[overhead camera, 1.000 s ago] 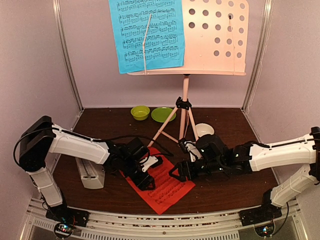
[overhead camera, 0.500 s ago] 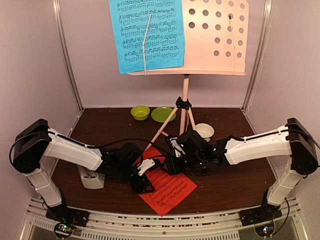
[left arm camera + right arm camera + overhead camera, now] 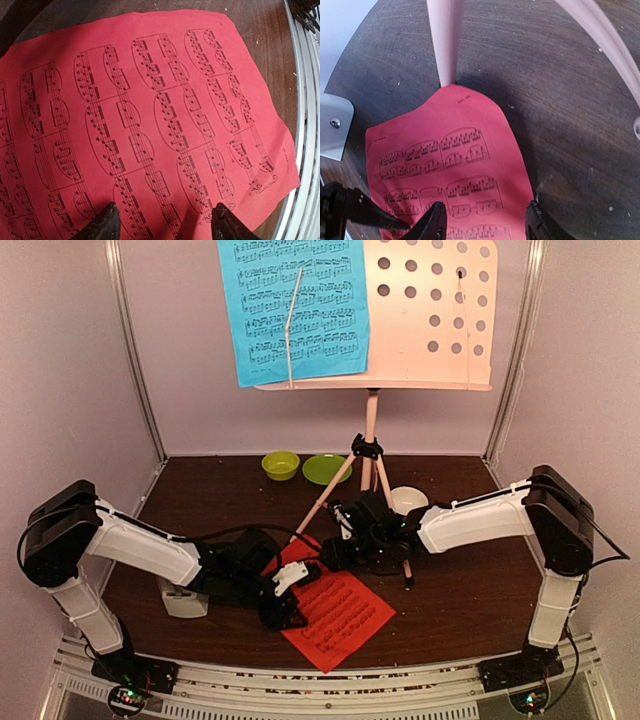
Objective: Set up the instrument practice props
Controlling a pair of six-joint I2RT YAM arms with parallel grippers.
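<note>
The pale pink perforated music stand stands at the back on tripod legs. A blue sheet-music page rests on its left half. A red sheet-music page lies flat on the table in front. My left gripper is open, with its fingertips over the page's left side. My right gripper is open over the page's far corner, just in front of one stand leg. The red page shows in both wrist views. The white metronome lies at the left, partly behind my left arm.
A green bowl and a green plate sit at the back. A small white bowl sits right of the stand's legs, behind my right arm. Metal rails run along the near edge. Walls close in both sides.
My right gripper has moved left and back, from the red page's right side to its far corner near the stand legs. My left gripper has drawn back slightly. The page still lies flat.
</note>
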